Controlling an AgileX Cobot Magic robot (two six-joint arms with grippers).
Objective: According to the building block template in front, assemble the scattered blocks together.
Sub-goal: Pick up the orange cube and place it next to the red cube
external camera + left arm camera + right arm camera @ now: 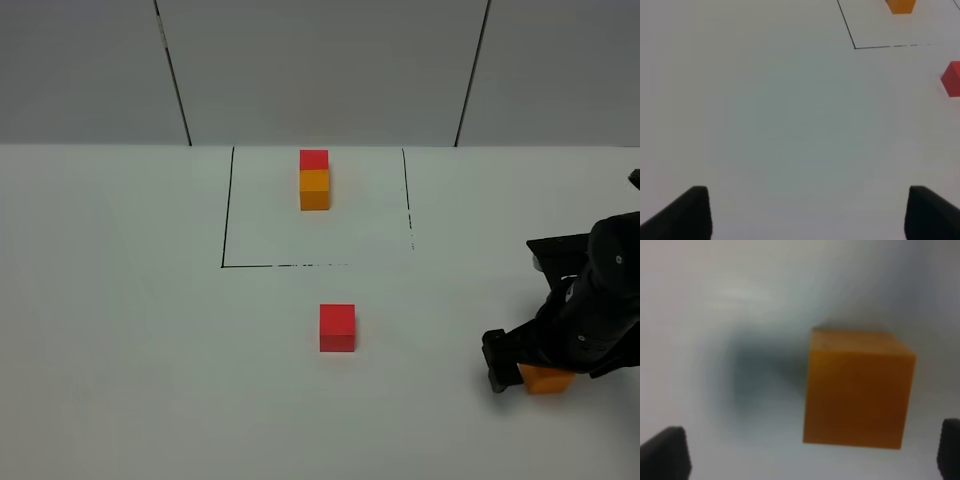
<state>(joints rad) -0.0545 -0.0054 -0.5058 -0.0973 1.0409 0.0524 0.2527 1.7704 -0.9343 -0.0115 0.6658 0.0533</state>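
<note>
Right tool (805, 457) is wide open around the orange block (547, 380), near right on the surface (130, 350). Red block (337, 327) sits mid-surface, template stack (314, 180) further back. Left tool (807, 215) is open too, off left.

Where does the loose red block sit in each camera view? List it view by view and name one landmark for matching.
Exterior high: the loose red block is near the picture's centre, just in front of the black outlined rectangle.
Left wrist: partly cut off at the frame edge, near the rectangle's corner.
Right wrist: not in it; only an orange block shows.
Shared landmark: that rectangle corner, in the exterior and left wrist views.
</note>
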